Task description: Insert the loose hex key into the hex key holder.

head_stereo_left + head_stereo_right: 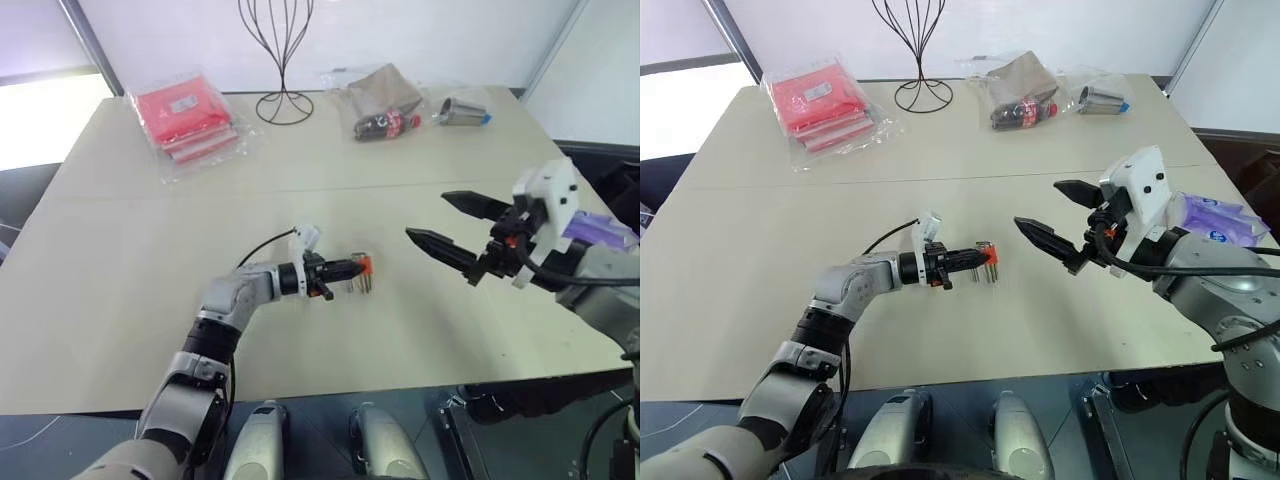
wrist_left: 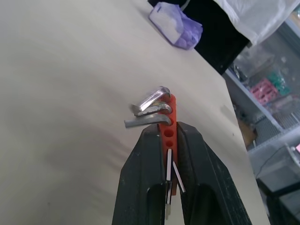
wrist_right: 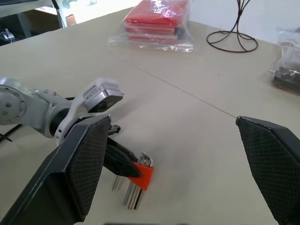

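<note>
The left gripper (image 1: pixel 352 267) is clamped tight on the hex key holder (image 1: pixel 365 264), a small orange-red plastic block, near the middle of the pale beige table (image 1: pixel 120 300); the left wrist view shows the block (image 2: pixel 170 136) pinched between the two black fingers (image 2: pixel 140 187), with three grey bent key ends (image 2: pixel 150 110) curling out of its far end and two empty round holes just above the grip; from the right wrist view several grey shafts (image 3: pixel 131 193) hang from the block down to the table top, their count too close-packed to tell; a loose hex key apart from the holder cannot be made out in any view; the right gripper (image 1: pixel 458 225) hangs above the table to the right of the holder, well apart from it, its two black fingers (image 1: pixel 440 247) spread wide and holding nothing; at the far edge of the table lie one stack of flat red packets in clear wrap (image 1: pixel 185 115), one black wire stand (image 1: pixel 283 60), one clear bag with a brown item and a dark bottle (image 1: pixel 385 105) and one small grey cup-like item with a blue part (image 1: pixel 462 111); a purple and white packet (image 1: pixel 1215 218) lies at the right edge.
</note>
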### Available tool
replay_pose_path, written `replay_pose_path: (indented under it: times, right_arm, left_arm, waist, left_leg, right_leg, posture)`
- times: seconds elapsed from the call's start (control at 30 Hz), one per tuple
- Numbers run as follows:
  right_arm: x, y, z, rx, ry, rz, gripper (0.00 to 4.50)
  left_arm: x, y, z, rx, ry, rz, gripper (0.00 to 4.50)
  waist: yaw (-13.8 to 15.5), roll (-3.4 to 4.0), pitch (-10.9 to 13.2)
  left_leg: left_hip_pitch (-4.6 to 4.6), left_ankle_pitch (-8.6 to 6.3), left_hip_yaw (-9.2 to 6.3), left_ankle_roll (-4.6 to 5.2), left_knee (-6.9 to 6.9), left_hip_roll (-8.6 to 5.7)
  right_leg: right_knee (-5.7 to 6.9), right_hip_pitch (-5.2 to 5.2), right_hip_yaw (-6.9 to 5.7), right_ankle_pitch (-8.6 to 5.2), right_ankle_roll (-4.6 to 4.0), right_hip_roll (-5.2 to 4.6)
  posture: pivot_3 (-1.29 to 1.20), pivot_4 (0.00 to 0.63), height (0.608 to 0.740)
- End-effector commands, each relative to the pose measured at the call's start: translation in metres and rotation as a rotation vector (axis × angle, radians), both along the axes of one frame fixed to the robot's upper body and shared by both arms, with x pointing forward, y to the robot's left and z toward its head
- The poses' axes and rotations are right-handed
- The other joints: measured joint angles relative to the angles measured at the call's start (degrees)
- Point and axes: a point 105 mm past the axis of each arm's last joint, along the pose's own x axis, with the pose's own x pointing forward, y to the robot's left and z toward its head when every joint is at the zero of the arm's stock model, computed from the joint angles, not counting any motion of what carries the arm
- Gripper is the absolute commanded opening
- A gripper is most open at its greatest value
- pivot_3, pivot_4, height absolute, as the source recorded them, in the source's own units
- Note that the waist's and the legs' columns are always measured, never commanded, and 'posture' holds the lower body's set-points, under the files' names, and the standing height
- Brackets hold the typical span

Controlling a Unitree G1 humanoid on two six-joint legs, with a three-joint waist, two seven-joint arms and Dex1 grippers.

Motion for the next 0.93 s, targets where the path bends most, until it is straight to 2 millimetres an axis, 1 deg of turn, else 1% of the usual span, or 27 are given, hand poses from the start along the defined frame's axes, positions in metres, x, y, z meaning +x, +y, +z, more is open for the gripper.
replay_pose_path:
  times: [0.03,0.07,0.1,0.13,0.23,0.27,0.4,0.43,0.47,0.5,0.57,0.63,0.73,0.83,0.93]
  right_arm:
    - [-0.003,0.003,0.01,0.0,-0.058,0.012,4.5]
    - [-0.003,0.003,0.01,0.001,-0.058,0.013,4.5]
    - [-0.003,0.003,0.01,0.001,-0.059,0.013,4.5]
    - [-0.003,0.003,0.01,0.001,-0.059,0.014,4.5]
    - [-0.002,0.004,0.009,0.0,-0.058,0.021,4.5]
    - [-0.001,0.004,0.008,0.0,-0.058,0.022,4.5]
    - [0.002,0.005,0.006,-0.005,-0.058,0.031,4.5]
    - [0.003,0.005,0.006,-0.007,-0.056,0.033,4.5]
    - [0.003,0.006,0.003,-0.023,-0.049,0.044,4.5]
    - [0.003,0.005,-0.002,-0.061,-0.032,0.057,4.5]
    - [0.003,0.0,-0.021,-0.203,0.006,0.091,4.5]
    - [0.002,-0.007,-0.035,-0.316,0.033,0.125,4.5]
    - [0.004,-0.02,-0.049,-0.474,0.047,0.16,4.5]
    - [0.008,-0.034,-0.052,-0.581,0.046,0.186,4.5]
    - [0.011,-0.042,-0.05,-0.635,0.032,0.205,4.5]
  left_arm:
    - [0.02,0.022,-0.006,0.045,-0.011,0.132,1.25]
    - [0.023,0.026,-0.008,0.05,-0.01,0.152,1.69]
    - [0.026,0.03,-0.009,0.06,-0.015,0.174,2.27]
    - [0.029,0.035,-0.01,0.069,-0.025,0.198,2.73]
    - [0.039,0.054,-0.008,0.098,-0.062,0.269,4.19]
    - [0.042,0.06,-0.007,0.109,-0.079,0.288,4.42]
    - [0.058,0.096,0.012,0.138,-0.202,0.432,4.42]
    - [0.06,0.104,0.021,0.137,-0.237,0.451,4.42]
    - [0.057,0.111,0.032,0.151,-0.284,0.438,4.42]
    - [0.05,0.114,0.043,0.16,-0.33,0.392,4.42]
    - [0.03,0.117,0.059,0.181,-0.385,0.279,4.42]
    - [0.01,0.115,0.069,0.195,-0.404,0.173,4.42]
    - [-0.014,0.118,0.082,0.244,-0.439,0.07,4.42]
    - [-0.038,0.124,0.094,0.281,-0.471,-0.022,4.42]
    - [-0.056,0.128,0.102,0.3,-0.472,-0.076,4.42]
  waist:
    - [-0.1,0.0,0.0]
    - [-0.1,0.0,0.0]
    - [-0.1,0.01,0.0]
    - [0.0,0.01,0.0]
    - [-0.2,0.01,0.0]
    - [-0.3,0.01,0.0]
    - [-0.5,0.02,0.0]
    - [-0.4,0.02,0.0]
    - [-0.4,0.01,0.0]
    - [-0.4,0.01,0.0]
    - [-0.2,0.05,0.0]
    - [0.4,0.04,0.0]
    - [0.8,0.04,0.0]
    - [0.5,0.04,0.0]
    - [0.3,0.05,0.0]
  left_leg:
    - [0.01,0.0,-0.01,0.0,0.01,0.0]
    - [0.01,0.0,-0.02,0.01,0.01,0.0]
    - [0.01,-0.01,-0.03,0.02,0.01,0.01]
    - [0.02,-0.01,-0.05,0.02,0.02,0.03]
    - [0.05,-0.01,-0.05,0.02,0.04,0.06]
    - [0.07,-0.01,-0.05,0.02,0.04,0.06]
    - [0.13,-0.01,-0.03,0.02,0.04,0.13]
    - [0.13,-0.02,-0.03,0.02,0.03,0.16]
    - [0.11,-0.02,-0.03,0.02,0.03,0.21]
    - [0.06,-0.02,-0.04,0.02,0.03,0.21]
    - [0.0,-0.02,-0.03,0.03,0.0,0.19]
    - [-0.07,-0.04,-0.03,0.05,-0.02,0.15]
    - [-0.06,-0.05,0.01,0.06,-0.01,0.08]
    - [-0.06,-0.05,0.07,0.06,0.02,0.13]
    - [-0.03,-0.05,0.06,0.06,0.02,0.17]
  right_leg:
    - [0.0,0.02,0.0,0.0,0.0,0.0]
    - [0.0,0.01,0.0,0.0,0.0,0.0]
    - [0.0,0.0,0.01,0.0,0.0,0.01]
    - [0.01,0.01,0.0,0.0,0.0,0.01]
    - [0.01,0.03,0.01,0.0,0.0,0.01]
    - [0.02,0.04,0.01,0.0,0.0,0.01]
    - [0.04,0.05,0.03,0.01,-0.01,0.11]
    - [0.05,0.03,0.04,0.01,-0.01,0.12]
    - [0.06,0.01,0.04,0.01,-0.01,0.12]
    - [0.06,-0.02,0.03,0.01,-0.01,0.12]
    - [0.05,-0.08,0.03,0.0,0.0,0.05]
    - [-0.05,-0.08,0.01,-0.01,0.01,-0.04]
    - [-0.26,0.05,-0.01,-0.01,0.01,-0.16]
    - [-0.4,0.08,0.01,-0.04,-0.07,-0.16]
    - [-0.41,0.1,0.01,-0.11,-0.19,-0.15]
  posture:
    - [0.0,0.15,0.74]
    - [0.0,0.15,0.74]
    - [0.0,0.15,0.74]
    - [0.0,0.15,0.74]
    - [0.0,0.15,0.74]
    - [0.0,0.15,0.74]
    - [0.0,0.15,0.74]
    - [0.0,0.15,0.74]
    - [0.0,0.15,0.74]
    - [0.0,0.15,0.74]
    - [0.0,0.15,0.74]
    - [0.0,0.15,0.74]
    - [0.0,0.15,0.74]
    - [0.0,0.15,0.74]
    - [0.0,0.15,0.74]
